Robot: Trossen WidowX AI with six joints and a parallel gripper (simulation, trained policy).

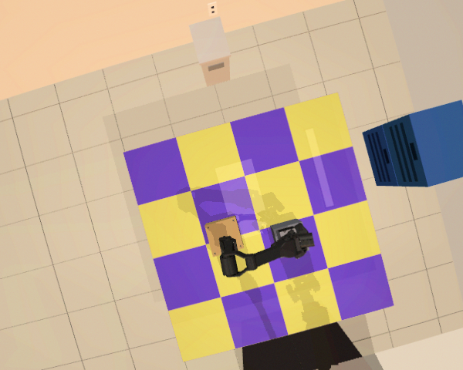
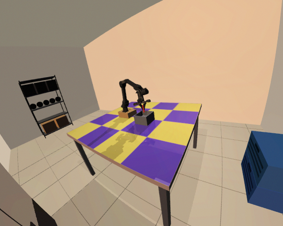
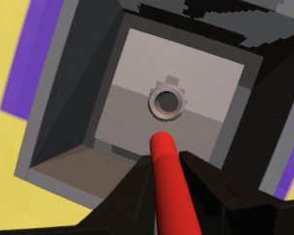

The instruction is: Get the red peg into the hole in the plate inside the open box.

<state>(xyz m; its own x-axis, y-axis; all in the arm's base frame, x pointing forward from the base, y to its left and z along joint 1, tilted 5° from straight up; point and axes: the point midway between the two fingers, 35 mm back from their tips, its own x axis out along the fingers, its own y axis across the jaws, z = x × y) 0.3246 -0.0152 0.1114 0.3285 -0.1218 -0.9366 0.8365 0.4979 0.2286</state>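
I can read no text, label, brand, number or sign anywhere in my views, though distant surfaces look perhaps too small to judge.

My top view looks steeply down from high above the bench, taking in all four corners and the floor around them. My exterior view stands farther off to the side, beyond one corner, facing obliquely down across the top toward the far edge and the peach wall. My wrist view is closest, mounted at the tool, peering into the box. Top and exterior share the whole bench top; all three share the box.
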